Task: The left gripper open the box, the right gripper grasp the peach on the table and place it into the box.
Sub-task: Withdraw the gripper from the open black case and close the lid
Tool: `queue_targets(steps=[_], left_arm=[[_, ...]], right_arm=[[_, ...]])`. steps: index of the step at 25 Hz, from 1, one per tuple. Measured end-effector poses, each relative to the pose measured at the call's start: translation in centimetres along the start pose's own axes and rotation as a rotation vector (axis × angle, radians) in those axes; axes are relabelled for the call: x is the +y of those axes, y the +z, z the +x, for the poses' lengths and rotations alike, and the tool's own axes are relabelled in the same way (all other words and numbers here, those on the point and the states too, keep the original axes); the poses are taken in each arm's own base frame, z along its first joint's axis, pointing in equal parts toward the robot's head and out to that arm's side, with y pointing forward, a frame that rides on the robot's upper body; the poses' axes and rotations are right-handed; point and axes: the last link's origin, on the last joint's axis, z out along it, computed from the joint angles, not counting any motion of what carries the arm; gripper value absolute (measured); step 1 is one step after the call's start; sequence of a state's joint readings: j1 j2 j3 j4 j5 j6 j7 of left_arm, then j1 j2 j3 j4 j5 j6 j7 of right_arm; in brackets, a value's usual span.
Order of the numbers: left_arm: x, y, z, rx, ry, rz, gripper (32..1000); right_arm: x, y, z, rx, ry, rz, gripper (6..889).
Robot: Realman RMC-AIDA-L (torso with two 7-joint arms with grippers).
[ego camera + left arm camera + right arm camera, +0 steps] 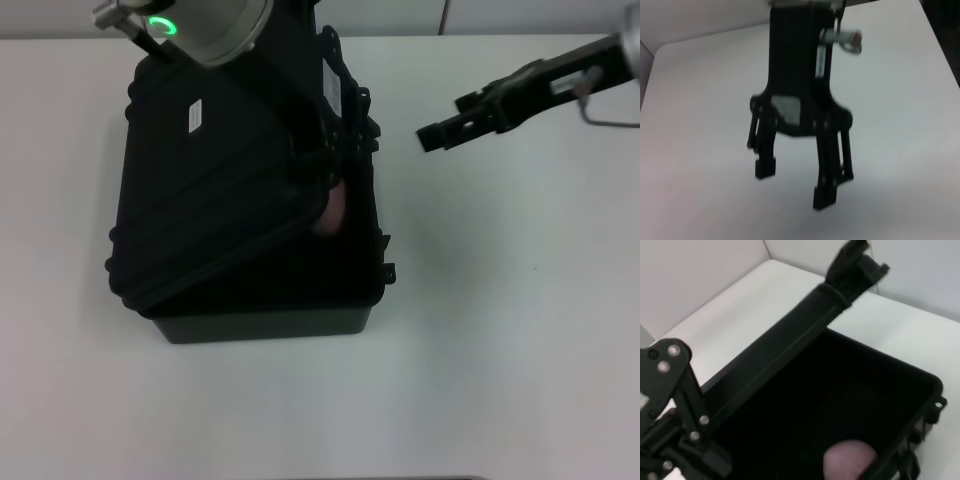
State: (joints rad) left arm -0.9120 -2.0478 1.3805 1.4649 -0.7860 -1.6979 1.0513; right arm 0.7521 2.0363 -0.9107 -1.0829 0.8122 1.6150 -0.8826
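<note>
Peach [332, 212] is already inside the box [270, 300] — sitting on the floor against the wall on the latch side, partly hidden under the half-raised lid [210, 190]. In the right wrist view it shows as a dull pink round at the inner wall.

Handling, as a judgement: light, soft-skinned, bruises easily, matte so not slippery. If it needs regripping, take it across the widest part with low force; the wall beside it leaves little room for one finger.

Right gripper [440, 132] is clear of the box, hanging over the bare table [500, 330] on the latch side, arm reaching in from the far right, fingers pointing toward the box. It carries nothing; the fingers are wide open.

Left gripper [792, 182] — fingers nearly closed, pinching the edge of the lid. Left arm with green ring light [162, 26] sits above the far corner of the lid. The lid is tilted, not fully back; the left gripper holds it up.
</note>
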Motion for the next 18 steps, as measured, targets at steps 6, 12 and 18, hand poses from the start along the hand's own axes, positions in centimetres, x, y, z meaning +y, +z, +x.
queue_targets(steps=[6,12,18], left_arm=[[0.1,0.1,-0.5,-0.004,-0.013,-0.002,94],[0.2,0.2,-0.8,-0.006,-0.021,-0.004,94],[0.4,0.3,-1.3,-0.008,-0.037,-0.007,93]], right_arm=[[0.7,-3.1,-0.2,0.041,0.023,0.060,883],[1.2,-5.6,0.1,0.052,0.038,0.134,883],[1.5,-6.6,0.2,0.045,0.041,0.180,883]])
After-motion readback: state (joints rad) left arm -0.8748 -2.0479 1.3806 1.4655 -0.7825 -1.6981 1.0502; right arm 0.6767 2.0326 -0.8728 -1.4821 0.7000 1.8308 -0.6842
